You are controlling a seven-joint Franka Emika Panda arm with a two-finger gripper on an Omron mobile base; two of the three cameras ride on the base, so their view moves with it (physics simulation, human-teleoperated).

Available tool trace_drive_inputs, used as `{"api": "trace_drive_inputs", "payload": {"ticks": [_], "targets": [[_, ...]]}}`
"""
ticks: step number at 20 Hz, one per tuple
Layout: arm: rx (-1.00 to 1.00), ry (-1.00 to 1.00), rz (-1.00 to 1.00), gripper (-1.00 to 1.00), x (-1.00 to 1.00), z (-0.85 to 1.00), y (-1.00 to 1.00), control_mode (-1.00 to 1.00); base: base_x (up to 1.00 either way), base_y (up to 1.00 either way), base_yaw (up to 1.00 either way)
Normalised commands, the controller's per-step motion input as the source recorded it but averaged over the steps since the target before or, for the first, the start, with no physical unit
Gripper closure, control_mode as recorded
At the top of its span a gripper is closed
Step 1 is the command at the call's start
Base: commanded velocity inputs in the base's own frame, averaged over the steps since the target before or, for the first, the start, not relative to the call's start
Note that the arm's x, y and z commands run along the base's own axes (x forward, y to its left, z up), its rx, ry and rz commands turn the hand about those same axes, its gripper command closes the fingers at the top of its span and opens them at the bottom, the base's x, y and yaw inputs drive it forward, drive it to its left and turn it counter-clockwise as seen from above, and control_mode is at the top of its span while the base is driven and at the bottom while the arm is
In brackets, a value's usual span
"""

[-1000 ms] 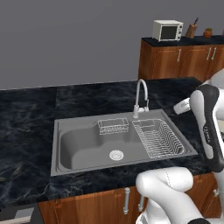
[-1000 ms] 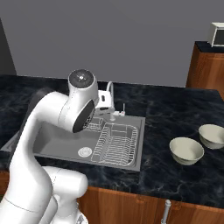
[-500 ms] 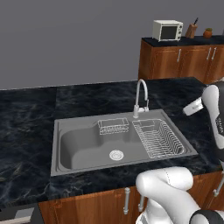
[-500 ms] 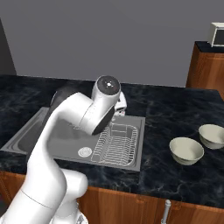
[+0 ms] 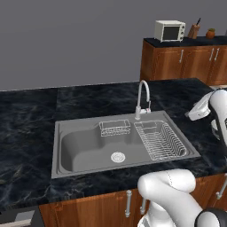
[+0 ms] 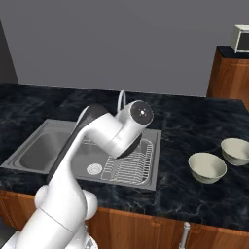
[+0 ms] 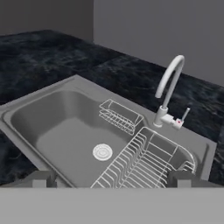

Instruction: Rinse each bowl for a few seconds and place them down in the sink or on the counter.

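- We are holding nothing: jaws standing wide open, hanging over the near rim of the sink and looking into the basin.
- Both bowls are sitting on the worktop, right of the sink and well apart from it: near bowl and far bowl, just beside each other, both upright.
- Step in hand, as we are reading it: reaching for the first bowl; neither one looks rinsed yet.
- To do it well: we are taking the near bowl first, one finger inside the rim and one outside, pinching the wall instead of spanning the whole bowl.
- We are coming down on the rim side away from the far bowl so we are not knocking it.
- Bowls: round, smooth, cream inside and outside, thin curved walls; likely slippery, so we are pinching squarely.
- Worktop: glossy black marble look with pale veins.
- Sink: matte grey steel, deep basin, round drain, wire rack on the right half, small wire basket at the back.
- Faucet: curved gooseneck, spout over the basin; we are aiming to carry the bowl under it, clear of the rack.
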Motion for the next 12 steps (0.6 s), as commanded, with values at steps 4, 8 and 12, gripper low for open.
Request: {"api": "trace_drive_inputs", "payload": {"ticks": [4, 8, 12], "targets": [[0.04, -0.15, 0.07, -1.0, 0.38, -0.31, 0.0, -1.0, 0.0, 0.0, 0.0], [0.06, -0.1, 0.03, -1.0, 0.45, -0.23, 0.0, -1.0, 0.0, 0.0, 0.0], [0.06, -0.05, 0.02, -1.0, 0.52, -0.19, 0.0, -1.0, 0.0, 0.0, 0.0]]}}
